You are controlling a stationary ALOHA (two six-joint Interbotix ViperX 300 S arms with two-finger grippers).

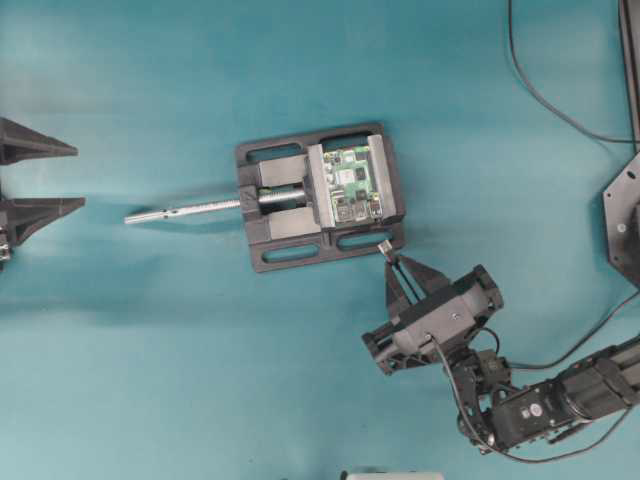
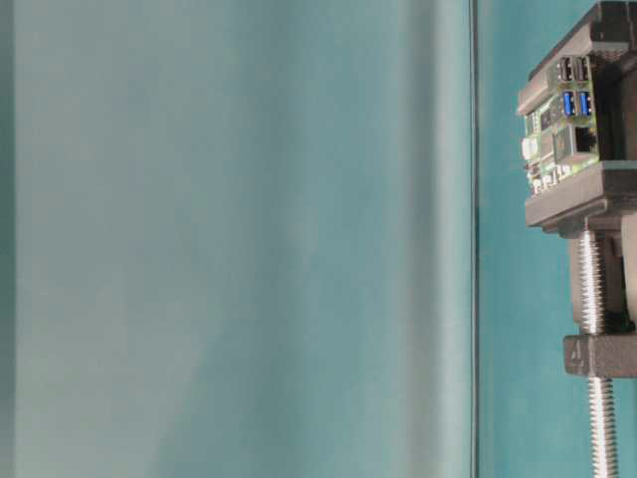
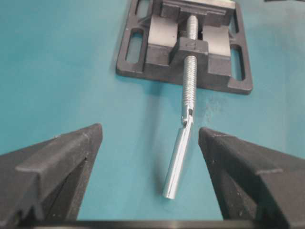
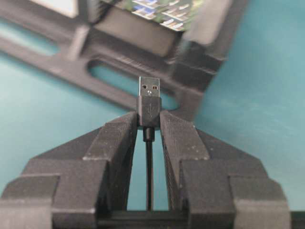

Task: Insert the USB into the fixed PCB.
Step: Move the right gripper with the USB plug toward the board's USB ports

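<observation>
- Closest to the right wrist lens: right tool (image 4: pixel 149 119), fingers (image 4: pixel 114 143) pinched on the black body of the USB (image 4: pixel 149 101), silver plug end sticking out past the fingertips, thin black cable running back between the fingers.
- From overhead: same right tool (image 1: pixel 386 254) reaching in from lower right, USB (image 1: pixel 384 247) at its tip, just beside the near right corner of the black vise (image 1: pixel 262 246); contact with the vise frame impossible to judge.
- Plug not in any port; aimed over the vise base toward the board in the right wrist view.
- Fixed PCB (image 1: pixel 354 182): green, clamped between the vise jaws at the right end of the vise, on the teal bench (image 1: pixel 150 380).
- Table-level view: fixed PCB (image 2: pixel 559 129) lying flat in the vise, silver ports with blue inserts facing the lens.
- Silver threaded rod (image 1: pixel 190 210) sticking out of the vise toward the left, smooth handle at its outer end.
- Left tool (image 1: pixel 40 180) at the far left edge, spread wide, holding nothing, well apart from the vise.
- Left wrist view: both black fingers (image 3: pixel 52 167) framing the rod handle (image 3: pixel 178 162) without touching it.
</observation>
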